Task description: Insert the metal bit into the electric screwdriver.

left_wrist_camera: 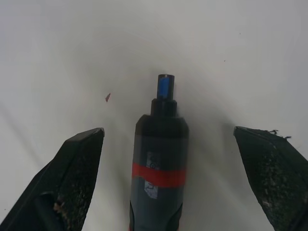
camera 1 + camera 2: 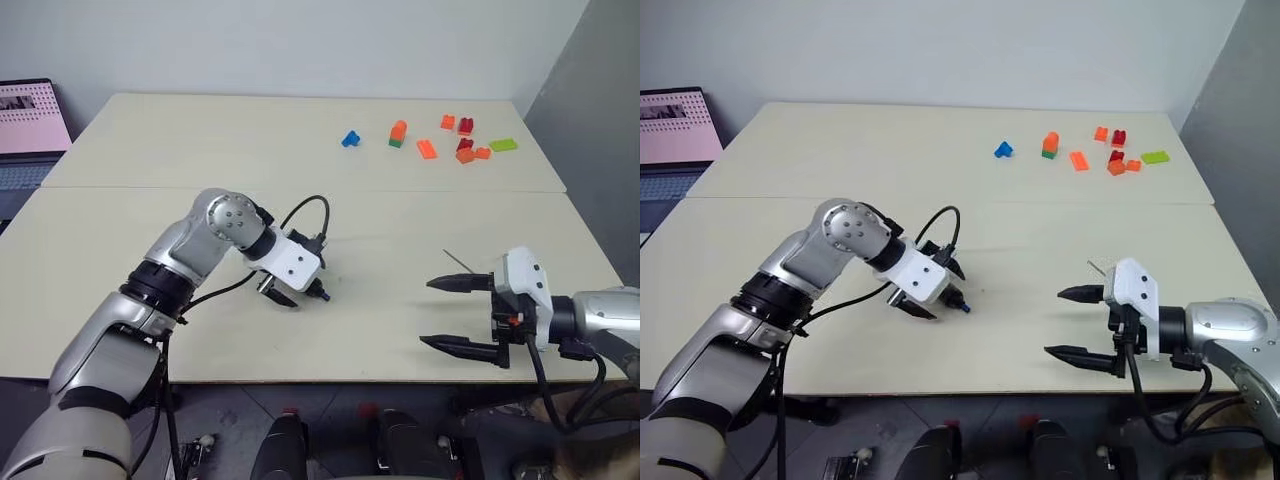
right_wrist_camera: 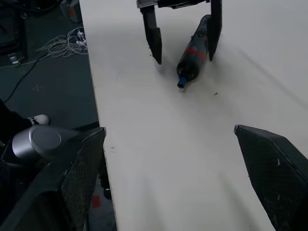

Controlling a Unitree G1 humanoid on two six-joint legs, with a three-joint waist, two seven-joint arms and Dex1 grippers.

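Observation:
The electric screwdriver (image 1: 159, 161), black with a red band and a blue tip (image 2: 325, 296), lies on the beige table. My left gripper (image 2: 298, 290) points steeply down over it, open, one finger (image 1: 79, 159) on each side of the body with a clear gap to it. The right wrist view shows the same straddle around the screwdriver (image 3: 194, 52). The metal bit (image 2: 457, 260), a thin grey rod, lies flat on the table just beyond my right gripper (image 2: 426, 312). That gripper hovers open and empty near the front right edge, pointing left toward the screwdriver.
Several coloured toy bricks (image 2: 460, 140) are scattered at the table's far right. A laptop (image 2: 30, 120) stands off the far left. The table's front edge (image 2: 350, 380) runs close below both grippers. Cables (image 3: 62, 41) lie on the floor beside it.

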